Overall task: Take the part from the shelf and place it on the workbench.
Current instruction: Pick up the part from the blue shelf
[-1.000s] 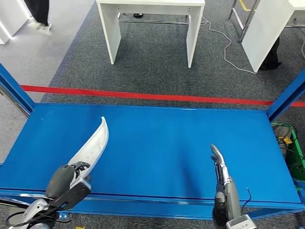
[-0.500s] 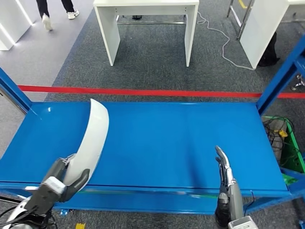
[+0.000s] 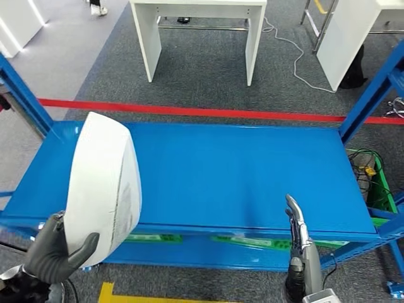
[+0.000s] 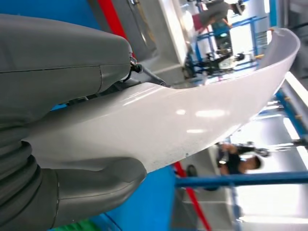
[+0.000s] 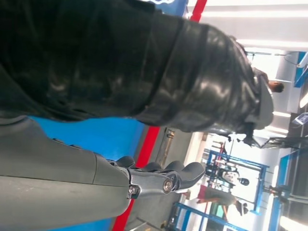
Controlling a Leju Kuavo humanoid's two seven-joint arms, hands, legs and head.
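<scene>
A large curved white part (image 3: pixel 102 186) is held up by my left hand (image 3: pixel 52 255) at the lower left of the head view, above the front left corner of the blue shelf (image 3: pixel 228 170). The hand grips the part's lower edge with its thumb across the front. In the left wrist view the same white part (image 4: pixel 181 120) stretches away from my left hand (image 4: pixel 65 159). My right hand (image 3: pixel 298 230) hangs at the shelf's front edge on the right, fingers straight and holding nothing; the right wrist view shows my right hand (image 5: pixel 160 178) the same way.
Beyond the shelf runs a red floor line (image 3: pixel 228 113) on grey carpet. A white table (image 3: pixel 200 31) stands further back, with another white unit (image 3: pixel 350 38) at the far right. Blue shelf posts (image 3: pixel 369 95) rise at both ends. A green crate of dark cables lies at the right.
My left hand has lifted the white part off the shelf and drawn it towards me, turning its broad face to the camera. The view has shifted back a little. The right hand has barely moved.
</scene>
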